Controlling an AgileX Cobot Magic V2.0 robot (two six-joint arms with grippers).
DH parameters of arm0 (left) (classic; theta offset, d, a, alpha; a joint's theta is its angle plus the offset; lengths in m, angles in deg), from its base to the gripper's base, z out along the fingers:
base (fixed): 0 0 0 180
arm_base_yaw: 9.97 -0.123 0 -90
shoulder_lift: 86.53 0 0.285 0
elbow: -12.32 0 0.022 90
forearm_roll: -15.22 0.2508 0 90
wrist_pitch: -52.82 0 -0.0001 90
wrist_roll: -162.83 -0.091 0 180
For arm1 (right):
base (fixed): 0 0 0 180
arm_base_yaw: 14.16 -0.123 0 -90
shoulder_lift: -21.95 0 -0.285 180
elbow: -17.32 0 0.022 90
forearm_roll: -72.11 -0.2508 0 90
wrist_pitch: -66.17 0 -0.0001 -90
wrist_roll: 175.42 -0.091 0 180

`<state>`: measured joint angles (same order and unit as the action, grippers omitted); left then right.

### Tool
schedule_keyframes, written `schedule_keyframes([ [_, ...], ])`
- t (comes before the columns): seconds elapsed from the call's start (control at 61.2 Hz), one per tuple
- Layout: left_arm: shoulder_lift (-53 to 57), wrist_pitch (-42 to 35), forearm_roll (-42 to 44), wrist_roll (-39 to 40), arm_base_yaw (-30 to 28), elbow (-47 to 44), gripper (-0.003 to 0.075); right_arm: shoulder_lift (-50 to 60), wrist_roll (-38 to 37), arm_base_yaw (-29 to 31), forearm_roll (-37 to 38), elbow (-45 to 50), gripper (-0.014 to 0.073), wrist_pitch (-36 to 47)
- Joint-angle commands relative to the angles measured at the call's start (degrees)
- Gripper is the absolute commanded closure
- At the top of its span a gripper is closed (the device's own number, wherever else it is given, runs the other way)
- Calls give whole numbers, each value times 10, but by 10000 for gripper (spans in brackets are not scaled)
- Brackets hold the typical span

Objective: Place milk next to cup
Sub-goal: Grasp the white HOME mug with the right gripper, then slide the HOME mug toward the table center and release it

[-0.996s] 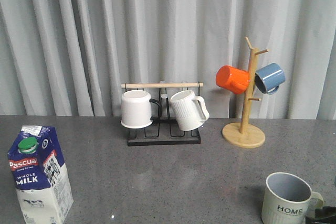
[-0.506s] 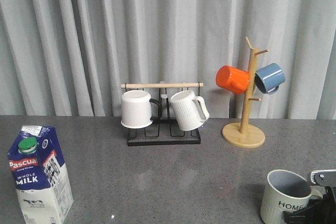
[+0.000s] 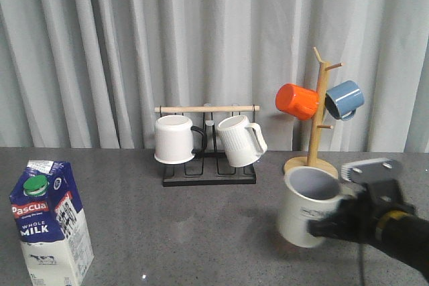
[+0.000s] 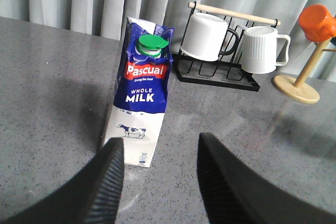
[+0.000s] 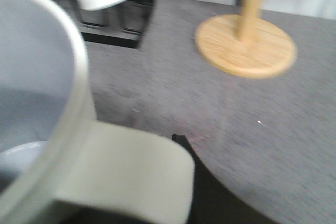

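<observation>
The worktop [image 3: 201, 226] is a dark grey, finely speckled stone-like slab, faintly glossy, and pale grey curtains [image 3: 100, 51] hang in folds across the whole back of the room. The milk [image 3: 51, 222] stands upright at the near left of the worktop, its green cap towards the camera. The left tool [image 4: 160, 182] hovers just in front of the carton with its two black ribbed fingers [image 4: 107, 174] spread apart, touching nothing.

On the right, the right tool [image 3: 335, 227] grips the cup [image 3: 307, 207] at its handle side and holds it upright, lifted off the worktop, well apart from the milk. In the right wrist view the cup's rim and squarish handle fill the near field, blurred.

At the back centre a black wire rack [image 3: 209, 169] with a wooden bar carries a plain white mug [image 3: 175, 138] with a black handle and a white ribbed mug [image 3: 240, 140]. To its right a wooden mug tree [image 3: 315, 138] on a round base holds an orange mug [image 3: 297, 101] and a blue mug [image 3: 344, 99].
</observation>
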<state>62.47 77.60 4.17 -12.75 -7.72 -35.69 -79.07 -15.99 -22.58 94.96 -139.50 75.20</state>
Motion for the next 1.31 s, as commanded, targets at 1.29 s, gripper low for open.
schedule_keyframes([
  [1.29,-8,-27,-4,-1,2,18,392,-94,-30,-134,-30,-160,257,-200],
])
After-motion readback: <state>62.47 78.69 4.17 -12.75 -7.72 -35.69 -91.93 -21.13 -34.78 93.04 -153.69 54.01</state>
